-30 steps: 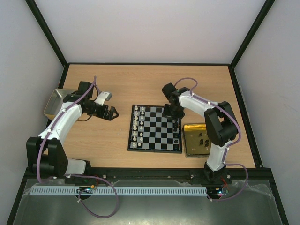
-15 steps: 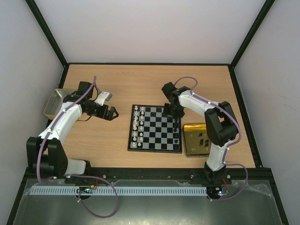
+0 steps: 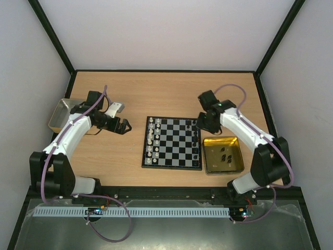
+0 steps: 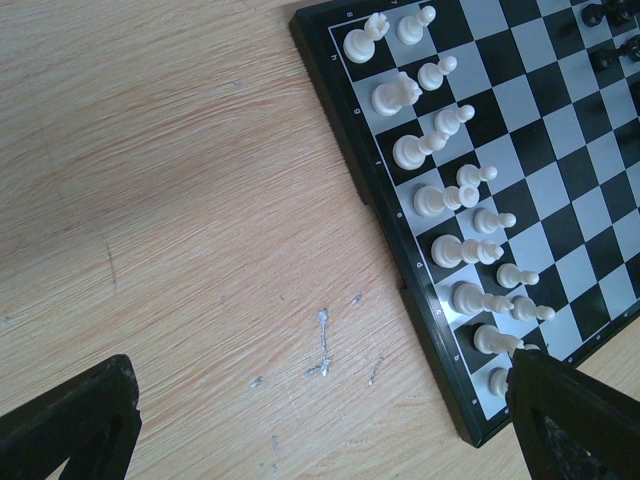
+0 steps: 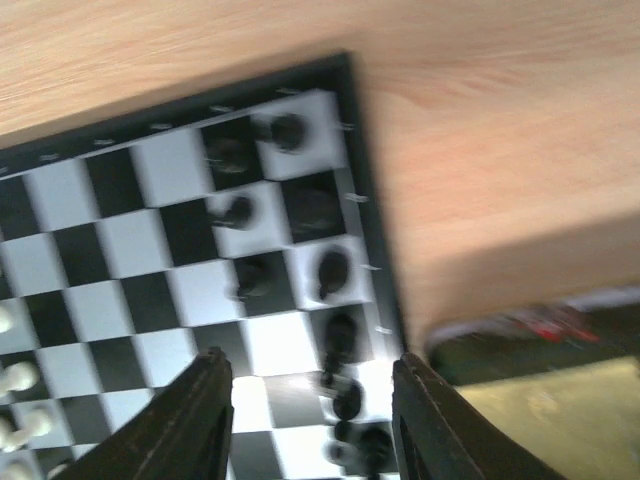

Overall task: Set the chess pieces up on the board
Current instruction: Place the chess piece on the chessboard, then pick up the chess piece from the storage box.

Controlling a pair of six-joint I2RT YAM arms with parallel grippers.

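The board (image 3: 177,151) lies at the table's middle. White chess pieces (image 3: 151,138) stand in two columns along its left side, and black pieces (image 3: 196,138) stand along its right side. My left gripper (image 3: 128,126) is open and empty over bare wood left of the board. In the left wrist view its fingers (image 4: 70,425) are spread wide, with the white pieces (image 4: 445,195) on the board (image 4: 545,120) at the right. My right gripper (image 3: 200,126) hovers over the board's far right corner. The right wrist view is blurred; that gripper (image 5: 315,400) is open and empty above black pieces (image 5: 335,275).
A gold tin (image 3: 233,162) sits right of the board with a few black pieces (image 3: 225,154) inside; its corner shows in the right wrist view (image 5: 570,420). A silver tray (image 3: 61,115) stands at the far left. Black frame posts edge the table.
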